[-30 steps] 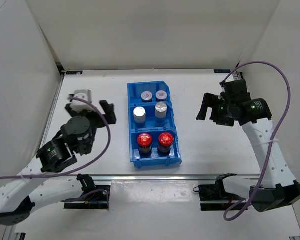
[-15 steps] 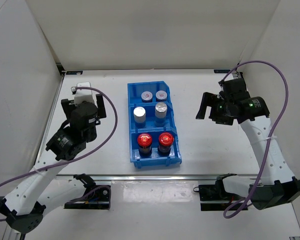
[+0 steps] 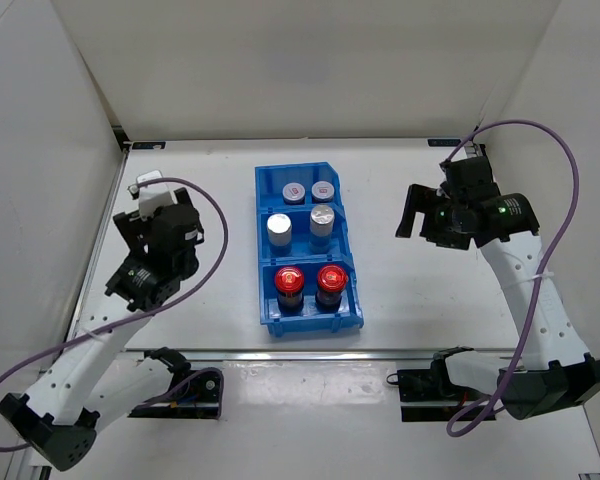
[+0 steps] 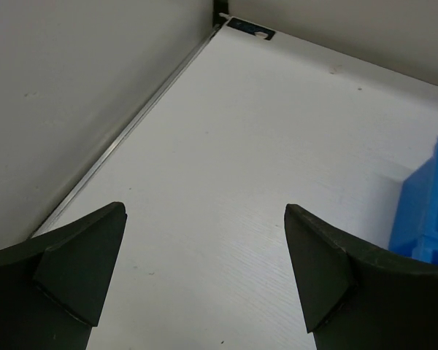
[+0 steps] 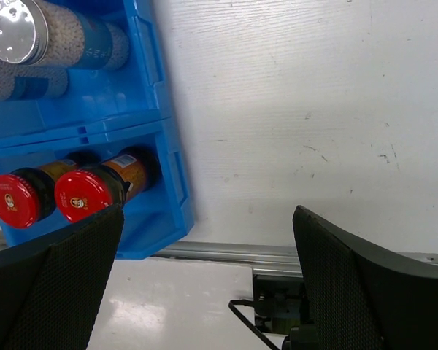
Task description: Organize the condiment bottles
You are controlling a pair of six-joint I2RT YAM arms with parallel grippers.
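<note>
Six condiment bottles stand in a blue bin [image 3: 263, 300] at the table's middle. Two short bottles with white red-marked caps [image 3: 293, 192] are in the back compartment. Two pale bottles with silver caps [image 3: 279, 229] are in the middle one. Two dark bottles with red caps [image 3: 289, 281] are in the front one. My left gripper [image 3: 160, 222] is open and empty over bare table left of the bin [image 4: 431, 204]; its jaws [image 4: 204, 210] stand wide apart. My right gripper [image 3: 425, 215] is open and empty right of the bin, and its view [image 5: 208, 211] shows the red caps [image 5: 80, 193] and a silver cap [image 5: 14, 29].
White walls enclose the table on the left, back and right. A metal rail [image 5: 226, 253] runs along the near edge, with arm bases and cables [image 3: 480, 410] below it. The left wall's foot [image 4: 131, 131] runs close to my left gripper.
My left arm has swung its gripper away from the bin, leftward, so it now points toward the back left corner. The right arm has barely moved. The bottles have not moved.
</note>
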